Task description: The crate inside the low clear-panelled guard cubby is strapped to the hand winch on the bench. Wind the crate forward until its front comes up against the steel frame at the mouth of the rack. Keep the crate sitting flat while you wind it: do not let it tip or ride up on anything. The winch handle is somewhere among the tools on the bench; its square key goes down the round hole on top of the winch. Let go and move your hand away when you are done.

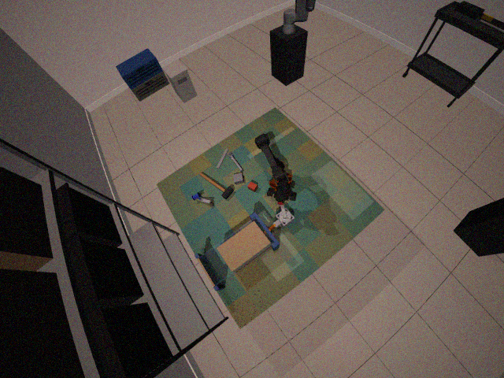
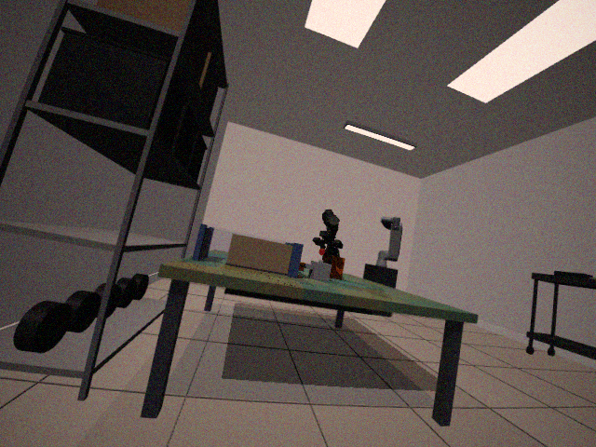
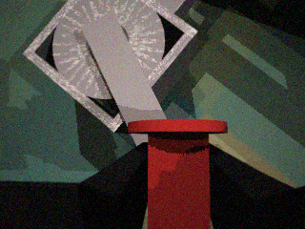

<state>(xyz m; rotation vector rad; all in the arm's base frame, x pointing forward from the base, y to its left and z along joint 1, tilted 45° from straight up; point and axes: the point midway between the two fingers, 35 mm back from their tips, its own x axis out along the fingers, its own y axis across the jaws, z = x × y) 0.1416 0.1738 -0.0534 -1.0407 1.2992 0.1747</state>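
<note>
Got 1 red handle point(image 1: 280, 202) point(image 2: 321, 251) point(image 3: 178, 186) clamped in gripper point(image 1: 281, 200) point(image 2: 324, 247) point(image 3: 174, 151), with winch point(image 1: 284, 216) point(image 2: 319, 270) point(image 3: 69, 52) at 11 o'clock in wrist view, but showing crate point(image 1: 244, 246) point(image 2: 260, 253) only in top and exterior.

One hammer point(image 1: 214, 182), one crate point(image 1: 244, 246) point(image 2: 260, 253), one winch point(image 1: 284, 216) point(image 2: 319, 270) point(image 3: 67, 45).

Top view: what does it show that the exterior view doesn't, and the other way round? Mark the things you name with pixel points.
Only the top view shows the hammer point(image 1: 213, 182) lying on the bench and the blue-topped box point(image 1: 142, 64) by the wall.

Only the exterior view shows the bench legs point(image 2: 447, 375), the ceiling lights point(image 2: 380, 137) and the round black weights point(image 2: 40, 327) low at the rack.

Both show the crate point(image 1: 244, 246) point(image 2: 260, 253), the winch point(image 1: 284, 216) point(image 2: 319, 270) and the dark cart point(image 1: 441, 75) point(image 2: 568, 345).
</note>
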